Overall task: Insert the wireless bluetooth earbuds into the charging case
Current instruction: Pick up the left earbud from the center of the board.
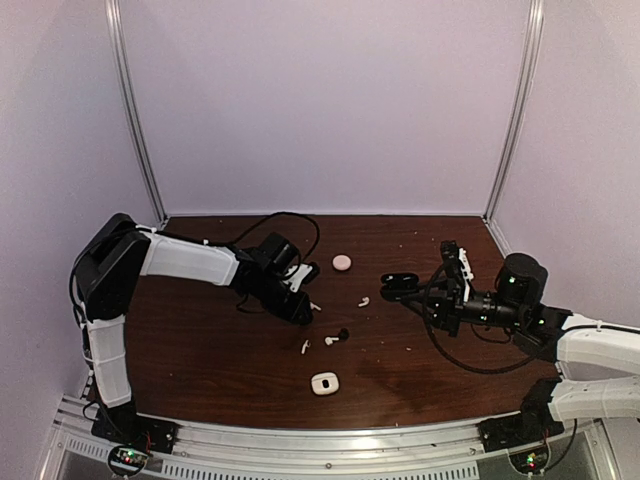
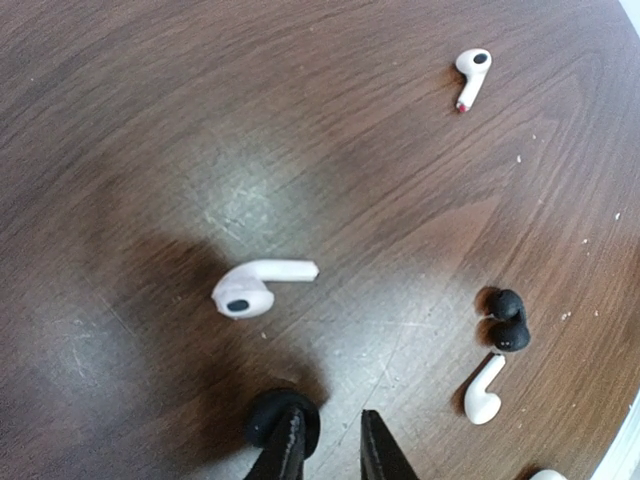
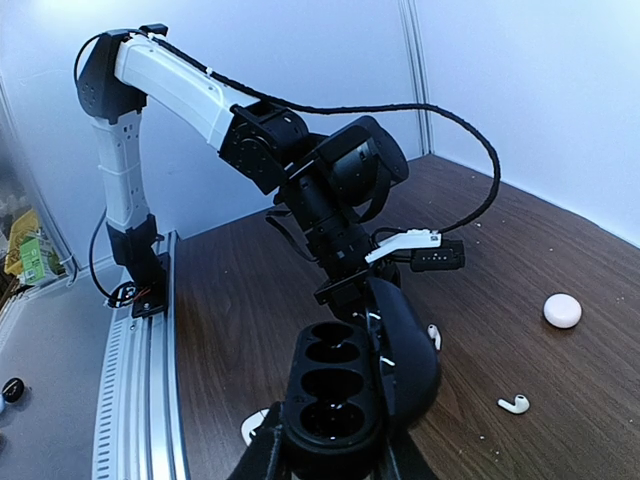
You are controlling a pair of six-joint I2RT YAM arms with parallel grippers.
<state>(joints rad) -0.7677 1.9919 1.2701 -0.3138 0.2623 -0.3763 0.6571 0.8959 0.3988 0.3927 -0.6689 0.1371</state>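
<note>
My right gripper (image 1: 428,291) is shut on an open black charging case (image 1: 399,284), held above the table; in the right wrist view the gripper (image 3: 330,458) grips its base (image 3: 340,395), empty wells up, lid (image 3: 410,350) hinged right. My left gripper (image 1: 300,308) is low over the table, its jaws a narrow gap apart (image 2: 330,445) with bare wood between. A black earbud (image 2: 272,415) lies against the outside of the left finger. A white earbud (image 2: 255,288) lies just ahead. Another black earbud (image 2: 507,320) and white earbuds (image 2: 483,392) (image 2: 470,75) lie to the right.
A round pink case (image 1: 341,262) sits at the back middle, also in the right wrist view (image 3: 562,310). A white case (image 1: 323,383) sits near the front edge. A white earbud (image 1: 363,301) lies between the two grippers. The left arm's cable loops over the table behind it.
</note>
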